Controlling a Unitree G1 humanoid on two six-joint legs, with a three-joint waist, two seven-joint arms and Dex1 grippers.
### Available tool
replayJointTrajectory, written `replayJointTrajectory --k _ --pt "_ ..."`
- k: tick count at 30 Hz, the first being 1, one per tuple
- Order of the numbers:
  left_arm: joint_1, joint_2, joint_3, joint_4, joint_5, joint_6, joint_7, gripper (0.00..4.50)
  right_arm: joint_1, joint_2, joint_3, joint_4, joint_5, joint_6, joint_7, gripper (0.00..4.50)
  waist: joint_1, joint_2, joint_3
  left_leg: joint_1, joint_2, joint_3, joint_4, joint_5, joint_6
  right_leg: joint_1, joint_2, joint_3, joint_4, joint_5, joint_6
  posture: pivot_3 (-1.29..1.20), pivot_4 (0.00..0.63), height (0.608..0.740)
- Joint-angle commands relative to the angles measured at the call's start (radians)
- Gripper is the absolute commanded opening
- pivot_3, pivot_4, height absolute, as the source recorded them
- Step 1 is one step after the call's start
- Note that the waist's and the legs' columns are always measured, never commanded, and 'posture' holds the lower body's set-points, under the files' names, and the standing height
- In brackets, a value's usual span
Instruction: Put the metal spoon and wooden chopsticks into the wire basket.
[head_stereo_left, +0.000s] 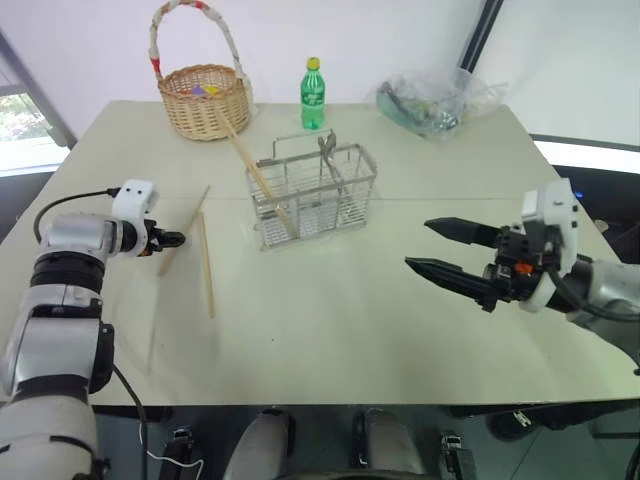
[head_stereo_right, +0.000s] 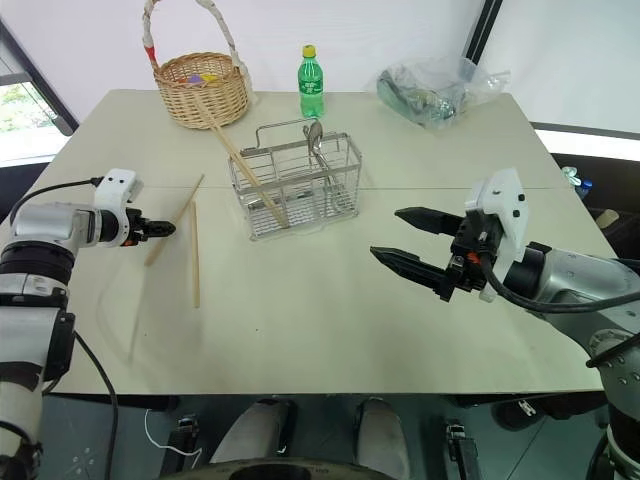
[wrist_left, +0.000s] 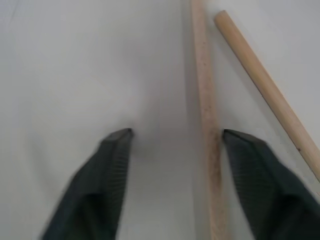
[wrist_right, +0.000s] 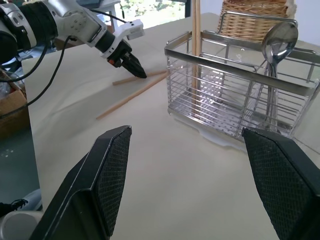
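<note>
The left gripper (wrist_left: 172, 137) is down at the table (head_stereo_left: 330, 330) near its left edge, fingers parted around one of two loose chopsticks (wrist_left: 206, 115); that stick lies close to one finger, not yet pinched. The second loose stick (head_stereo_left: 206, 265) lies just beside it, the two running roughly from near edge to far edge and spreading apart toward the near ends. The wire basket (head_stereo_left: 312, 192) stands toward the table's middle, already holding the spoon (wrist_right: 277, 47) and two leaning chopsticks (head_stereo_left: 262, 180). The right gripper (head_stereo_left: 448, 250) hovers spread and empty over the right side, well apart. The left arm is nearer; bare table lies between sticks and basket.
</note>
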Motion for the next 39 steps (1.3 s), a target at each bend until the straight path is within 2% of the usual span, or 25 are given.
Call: replayJointTrajectory --k 1,3,10,15,19,22,24,29,34,39 --pt "-0.008 -0.027 0.006 0.042 0.013 0.002 -0.017 0.71 -0.021 -0.004 -0.017 -0.002 0.012 -0.029 -0.009 3.64 0.001 0.000 0.000 0.000 0.000 0.000 0.000 0.000 0.000 0.000 0.000 0.000 0.000 0.000 0.000 0.00 0.150 0.674" --pt "-0.015 -0.031 0.016 0.055 0.018 -0.002 -0.013 0.03 -0.028 -0.001 -0.012 0.001 0.013 -0.030 -0.016 3.64 0.001 0.000 0.000 0.000 -0.001 0.000 0.000 0.000 0.000 0.000 -0.001 0.000 0.000 0.000 0.001 0.00 0.150 0.674" --pt "-0.038 -0.034 0.055 0.086 0.031 -0.019 0.020 0.03 -0.034 0.002 0.003 0.010 0.006 -0.041 -0.029 3.64 0.001 0.000 0.000 0.002 -0.001 0.000 0.000 0.000 0.000 0.002 -0.001 0.000 0.000 0.000 0.002 0.00 0.150 0.674" --pt "-0.075 -0.030 0.234 0.073 -0.044 -0.153 0.182 0.03 -0.031 -0.017 -0.005 0.017 0.005 -0.042 -0.017 3.64 -0.003 -0.003 0.001 0.001 0.000 -0.001 0.000 0.000 0.000 0.001 0.000 0.000 0.000 0.000 0.002 0.00 0.150 0.674" --pt "-0.059 -0.061 0.432 -0.129 -0.189 -0.370 0.222 0.03 -0.034 -0.042 -0.026 0.019 0.031 -0.030 -0.010 3.64 -0.003 -0.004 0.001 -0.005 0.000 -0.001 0.001 0.000 0.000 -0.005 0.000 0.000 0.001 0.001 0.003 0.00 0.150 0.674" --pt "-0.058 -0.127 0.561 -0.359 -0.361 -0.319 0.234 0.03 -0.041 -0.052 -0.026 0.029 0.028 -0.031 -0.016 3.64 -0.003 -0.005 0.001 -0.008 -0.001 -0.001 0.002 0.001 -0.001 -0.007 -0.003 -0.001 0.000 0.002 0.003 0.00 0.150 0.674" --pt "-0.064 -0.177 0.605 -0.511 -0.468 -0.259 0.262 0.03 -0.043 -0.050 -0.025 0.034 0.032 -0.031 -0.024 3.64 -0.003 -0.005 0.000 -0.008 -0.002 -0.001 0.002 0.000 -0.001 -0.005 -0.004 -0.001 -0.001 0.002 0.003 0.00 0.150 0.674" --pt "-0.107 -0.307 0.580 -0.774 -0.660 -0.105 0.346 0.03 -0.046 -0.035 -0.005 0.034 0.025 -0.037 -0.041 3.64 0.000 -0.005 0.000 -0.007 -0.002 -0.002 0.005 0.000 0.000 -0.002 -0.002 -0.001 -0.001 0.003 0.005 0.00 0.150 0.674" --pt "-0.056 -0.400 0.445 -0.872 -0.666 -0.075 0.318 0.03 -0.047 -0.025 0.000 0.030 0.020 -0.047 -0.054 3.64 -0.003 -0.004 0.000 -0.003 -0.002 -0.001 0.006 0.000 0.000 0.001 0.000 -0.001 -0.001 0.003 0.005 0.00 0.150 0.674" --pt "0.013 -0.438 0.382 -0.828 -0.623 -0.124 0.295 0.03 -0.036 -0.018 -0.020 0.015 0.038 -0.043 -0.079 3.64 -0.006 -0.002 0.000 -0.002 0.000 0.001 0.006 0.000 0.000 0.000 0.002 0.001 -0.001 0.003 0.005 0.00 0.150 0.674"
